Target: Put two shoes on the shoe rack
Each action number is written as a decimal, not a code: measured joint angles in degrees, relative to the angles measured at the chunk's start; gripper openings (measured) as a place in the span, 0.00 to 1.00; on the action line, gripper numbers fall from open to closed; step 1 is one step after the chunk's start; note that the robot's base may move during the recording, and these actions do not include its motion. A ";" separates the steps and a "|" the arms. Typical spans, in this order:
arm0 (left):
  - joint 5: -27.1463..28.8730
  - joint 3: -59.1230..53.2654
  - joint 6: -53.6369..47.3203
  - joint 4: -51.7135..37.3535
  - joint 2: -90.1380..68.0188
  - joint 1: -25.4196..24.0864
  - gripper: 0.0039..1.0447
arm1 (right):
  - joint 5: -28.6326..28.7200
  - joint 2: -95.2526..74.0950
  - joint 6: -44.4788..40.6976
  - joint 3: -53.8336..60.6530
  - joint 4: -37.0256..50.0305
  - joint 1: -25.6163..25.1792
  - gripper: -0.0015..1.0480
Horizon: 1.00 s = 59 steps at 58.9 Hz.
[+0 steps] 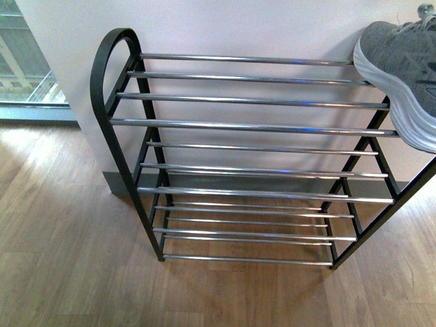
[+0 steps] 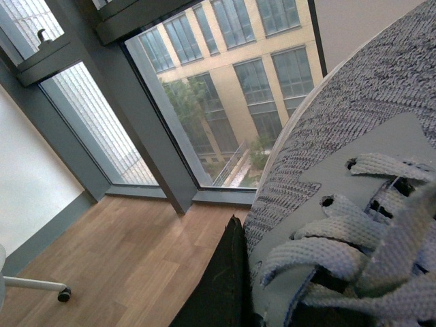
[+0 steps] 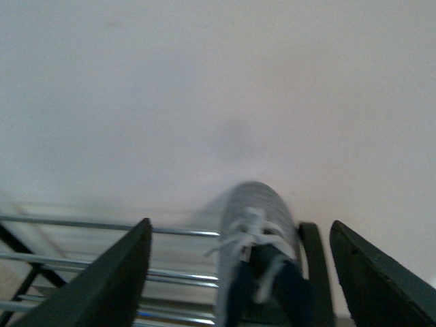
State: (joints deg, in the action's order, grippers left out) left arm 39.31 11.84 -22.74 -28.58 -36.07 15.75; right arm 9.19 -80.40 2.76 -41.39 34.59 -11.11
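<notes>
Wood floor [image 1: 68, 225], white wall [image 1: 238, 27], tall window [image 2: 225, 88] at left. Shoe rack [image 1: 252, 125]: black frame, arched ends, chrome bars, against wall. Sneaker [image 1: 405, 65]: grey knit, white sole, pale laces; on top tier, right end, toe toward wall; heel cut off by picture edge. Right claw [image 3: 242, 228]: spread wide, empty, near side of sneaker; view blurred. Left claw [image 2: 223, 289]: one black finger seen beside grey laced shoe [image 2: 354, 184]; grip cannot be told, nor whether same sneaker.

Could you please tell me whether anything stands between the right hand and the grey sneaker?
Nothing visible does: in the blurred right wrist view, the open right hand faces the grey sneaker directly.
</notes>
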 joint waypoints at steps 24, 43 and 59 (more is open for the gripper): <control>-0.04 0.00 0.00 0.00 0.00 0.00 0.01 | -3.50 14.64 -2.36 23.58 12.57 5.11 0.01; 0.04 0.00 0.00 0.00 0.00 0.00 0.01 | -8.74 25.03 -2.56 32.04 10.93 9.86 0.02; -0.02 0.00 0.00 0.00 0.00 0.00 0.01 | -9.14 35.93 -2.56 37.09 4.85 10.86 0.02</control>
State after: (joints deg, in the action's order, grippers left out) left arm 39.29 11.84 -22.74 -28.58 -36.07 15.75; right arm 0.05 -44.47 0.21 -4.29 39.44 -0.25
